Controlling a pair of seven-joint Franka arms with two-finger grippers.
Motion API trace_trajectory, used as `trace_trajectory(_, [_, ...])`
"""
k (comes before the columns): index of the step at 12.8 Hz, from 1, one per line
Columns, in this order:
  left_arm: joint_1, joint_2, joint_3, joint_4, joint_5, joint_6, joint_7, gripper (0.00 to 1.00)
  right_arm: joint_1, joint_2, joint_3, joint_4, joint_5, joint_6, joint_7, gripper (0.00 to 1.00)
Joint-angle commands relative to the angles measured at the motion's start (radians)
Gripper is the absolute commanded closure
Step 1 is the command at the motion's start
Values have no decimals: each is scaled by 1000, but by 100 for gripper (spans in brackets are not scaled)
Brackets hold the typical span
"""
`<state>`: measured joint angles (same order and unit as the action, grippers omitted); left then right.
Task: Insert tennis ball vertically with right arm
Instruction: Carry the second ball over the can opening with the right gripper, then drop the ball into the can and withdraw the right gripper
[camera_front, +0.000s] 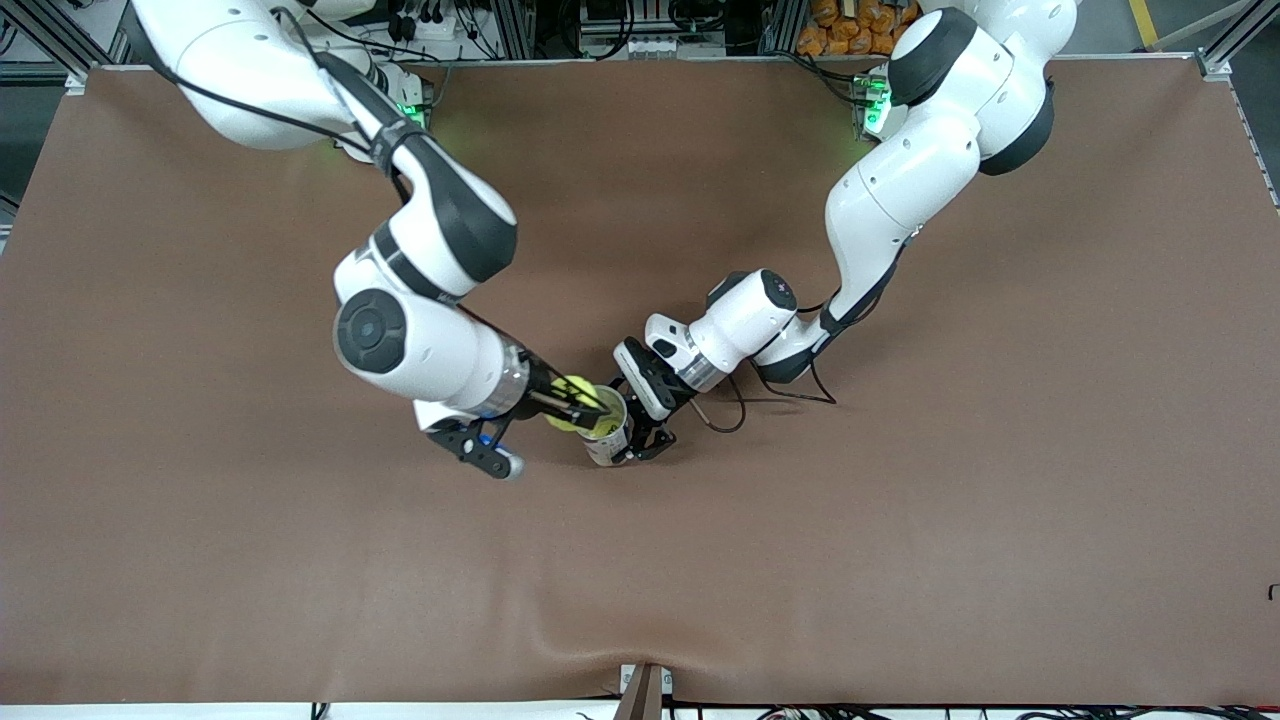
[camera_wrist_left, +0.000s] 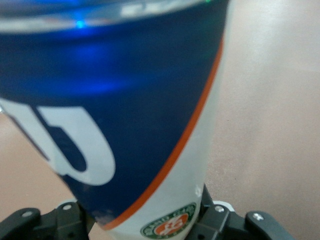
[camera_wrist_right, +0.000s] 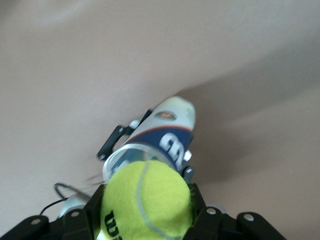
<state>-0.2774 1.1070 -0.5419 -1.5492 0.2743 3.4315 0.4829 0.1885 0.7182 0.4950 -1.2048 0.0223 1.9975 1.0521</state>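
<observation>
My right gripper (camera_front: 578, 404) is shut on a yellow-green tennis ball (camera_front: 566, 388), and it shows at the bottom middle of the right wrist view between the black fingers (camera_wrist_right: 200, 210). The ball sits right at the open mouth of a blue and white ball can (camera_front: 607, 440). My left gripper (camera_front: 632, 449) is shut on that can near its closed base and holds it tilted, mouth toward the right arm. In the left wrist view the can (camera_wrist_left: 125, 100) covers a little over half the picture. The can's inside is hidden.
Both arms meet over the middle of a brown mat (camera_front: 900, 520). A black cable (camera_front: 725, 415) loops on the mat beside the left wrist. The mat wrinkles near the front edge (camera_front: 600, 640).
</observation>
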Motion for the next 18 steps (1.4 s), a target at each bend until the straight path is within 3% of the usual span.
trace_trajectory(1, [-14, -6, 36, -6, 10, -2, -15, 23, 34, -5, -12, 19, -1, 10, 52, 81])
trace_trajectory(2, [-14, -6, 36, -6, 11, -2, -15, 23, 38, -3, -12, 19, -4, 10, 55, 77])
trace_trajectory(3, [-14, -6, 36, -6, 11, -2, -15, 23, 39, -3, -12, 16, -4, 10, 57, 58])
trace_trajectory(4, [-13, -6, 36, -6, 11, -2, -15, 23, 40, -2, -13, 13, -10, 10, 57, 47])
trace_trajectory(6, [-2, -7, 36, -8, 17, -2, -12, 23, 40, -2, -21, 13, -15, 12, 57, 2])
trace_trajectory(13, [-13, -6, 34, -3, 6, -2, -15, 23, 42, -3, -29, 13, -28, 14, 51, 0])
trace_trajectory(16, [-14, -6, 36, -5, 6, -2, -15, 23, -6, -23, -46, 1, -91, -40, -35, 0])
trace_trajectory(17, [-13, -6, 36, -6, 10, -2, -15, 23, -17, -49, -62, -10, -94, -98, -116, 0])
trace_trajectory(18, [-9, -6, 36, -9, 11, -2, -15, 23, -14, -87, -122, -41, -93, -121, -214, 0])
